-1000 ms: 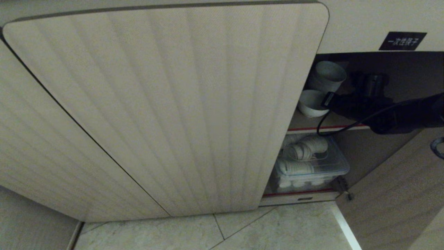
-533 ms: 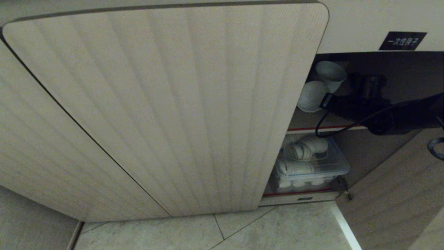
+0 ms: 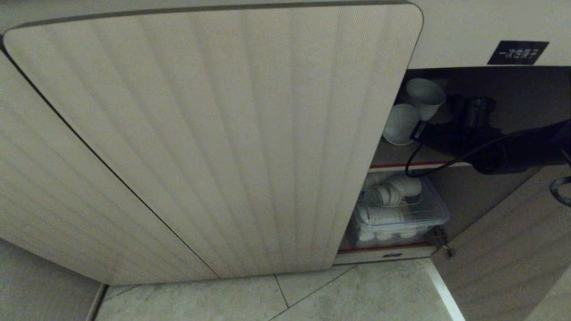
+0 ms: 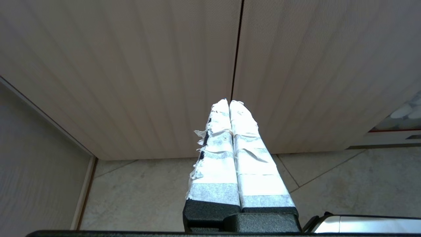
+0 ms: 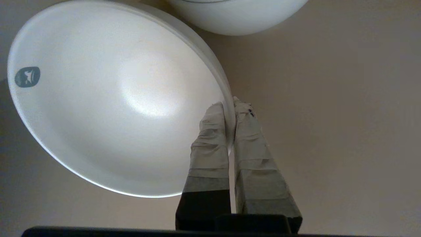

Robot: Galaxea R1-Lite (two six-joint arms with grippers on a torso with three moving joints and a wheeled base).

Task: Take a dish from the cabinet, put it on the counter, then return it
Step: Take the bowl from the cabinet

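Pale floor tiles (image 3: 312, 298) run beneath the cabinet (image 3: 214, 133), where the right gripper (image 5: 229, 108) pinches a white bowl's (image 5: 115, 98) rim on the upper shelf (image 3: 397, 157), a second bowl (image 3: 426, 96) just behind, a clear bin (image 3: 401, 218) below, while the left gripper (image 4: 229, 103) idles, fingers pressed together.

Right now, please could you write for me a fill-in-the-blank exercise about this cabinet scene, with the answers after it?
1. The right gripper is shut on the ____ of a white bowl.
2. Inside that bowl is a small ____ logo.
3. On the lower shelf stands a clear plastic ____ holding white dishes.
4. The left gripper, in front of the ribbed cabinet doors, holds ____.

Answers: rim; grey-blue; box; nothing
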